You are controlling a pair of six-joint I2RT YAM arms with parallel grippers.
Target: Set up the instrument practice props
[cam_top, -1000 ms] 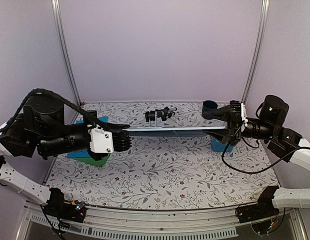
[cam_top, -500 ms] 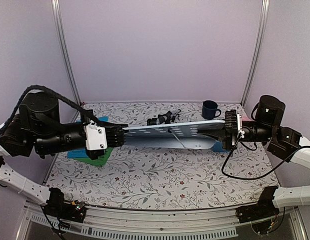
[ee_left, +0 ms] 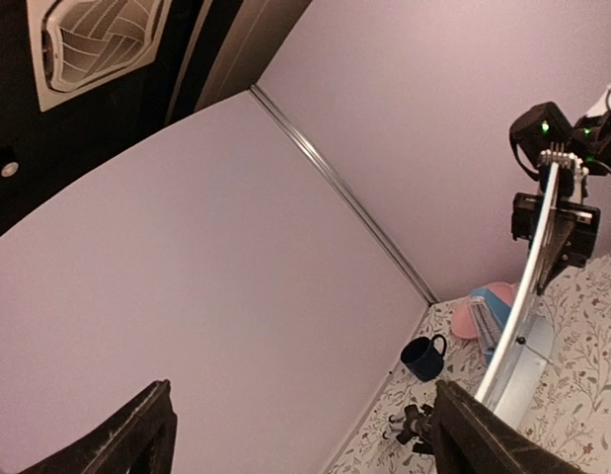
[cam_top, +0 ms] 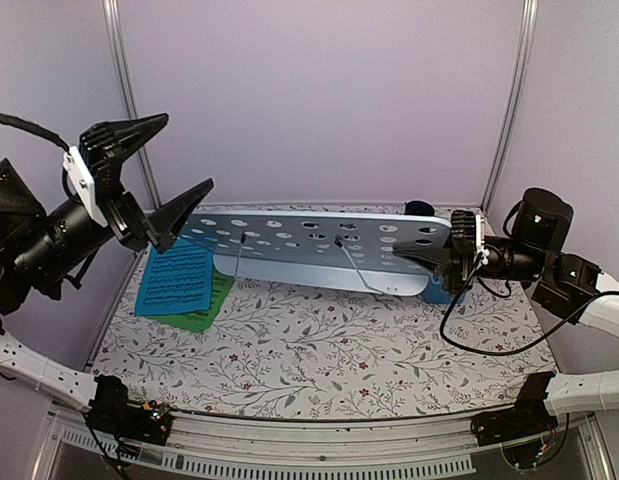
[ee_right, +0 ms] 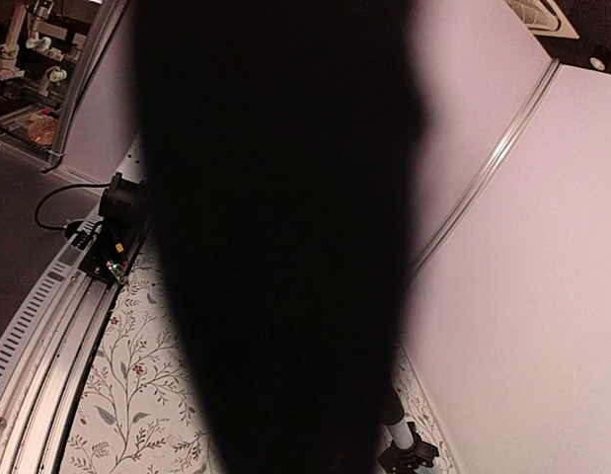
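Left claw (cam_top: pixel 189 150) released music stand (cam_top: pixel 289 240), lifted, spread wide; right claw (cam_top: pixel 407 258) clenched on its end.

My right wrist camera is blocked in the middle by a dark shape (ee_right: pixel 275 247) right up close, and I can't tell what it is. From above, the stand (cam_top: pixel 319 245) hides the mug (cam_top: pixel 419 207) except its rim. My right gripper (cam_top: pixel 407 258) covers most of the metronome (cam_top: pixel 444 292). The green sheet (cam_top: pixel 211 312) shows only an edge under the blue sheet (cam_top: pixel 176 280). My left arm (cam_top: pixel 39 240) runs off the left edge.
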